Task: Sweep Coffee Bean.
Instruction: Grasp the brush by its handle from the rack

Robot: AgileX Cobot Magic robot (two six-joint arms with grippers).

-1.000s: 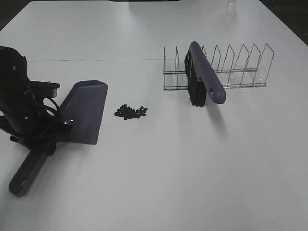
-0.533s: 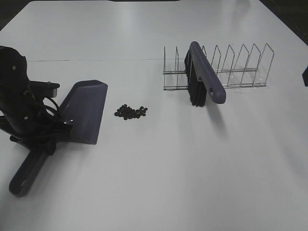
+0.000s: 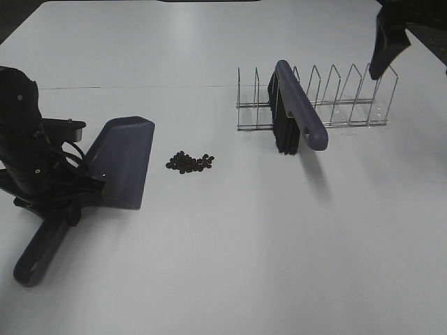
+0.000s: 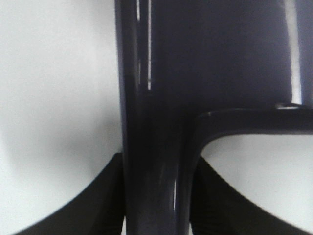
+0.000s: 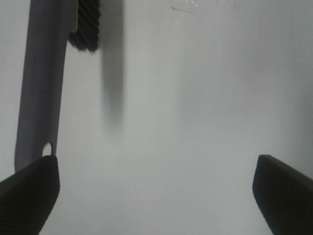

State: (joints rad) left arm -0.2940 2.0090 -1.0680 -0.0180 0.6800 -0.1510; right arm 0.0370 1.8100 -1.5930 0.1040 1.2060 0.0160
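2 spread fingers on your right gripper (image 5: pixel 156 196) hang near the rack's (image 3: pixel 353 105) right end, pinching nothing. The brush (image 3: pixel 299 105) stands to their left, handle slanting toward the near edge. Your left gripper (image 3: pixel 64 202) clamps the dustpan (image 3: pixel 124 157) handle. The coffee bean (image 3: pixel 190 162) pile lies between dustpan lip and brush.

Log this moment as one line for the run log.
left gripper: shut on dustpan handle | right gripper: open, empty | brush: in rack | coffee beans: piled beside dustpan, unswept
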